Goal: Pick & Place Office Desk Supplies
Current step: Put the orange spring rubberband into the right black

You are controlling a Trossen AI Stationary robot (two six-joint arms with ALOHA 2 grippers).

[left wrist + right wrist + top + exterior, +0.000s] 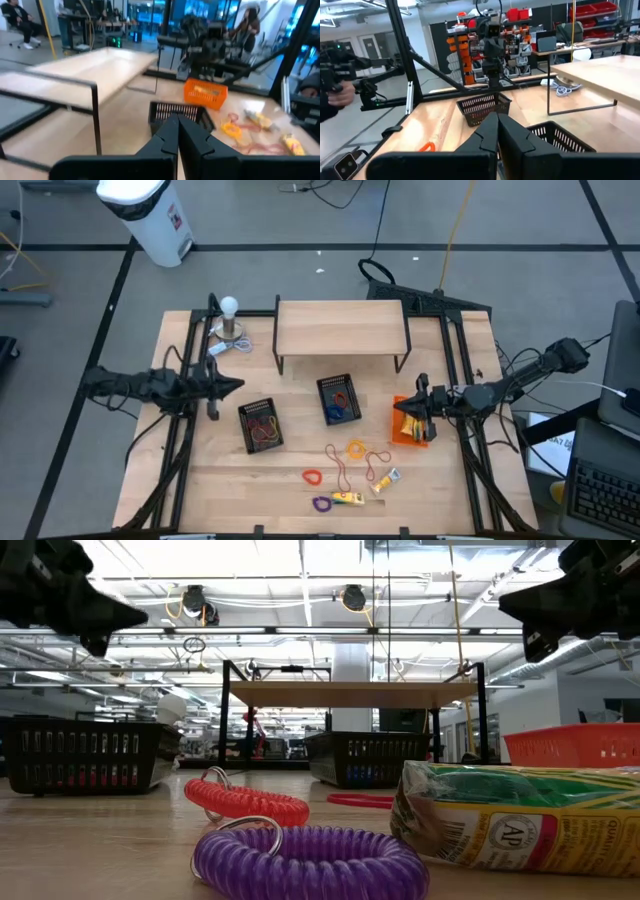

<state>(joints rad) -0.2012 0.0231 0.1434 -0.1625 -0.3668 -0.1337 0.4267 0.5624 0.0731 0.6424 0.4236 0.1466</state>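
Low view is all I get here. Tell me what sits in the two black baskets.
Observer: The left black basket holds red and orange loops; the middle black basket holds red and blue loops.
Operator: Now place the right gripper.
Observer: The right gripper, shut, hangs over the orange basket.
Operator: Place the left one too.
Observer: The left gripper, shut, hangs just outside the left black basket's far corner.

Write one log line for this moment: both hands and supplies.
left hand: shut, empty, above table | right hand: shut, empty, over orange basket | coil loops and packets: loose on table
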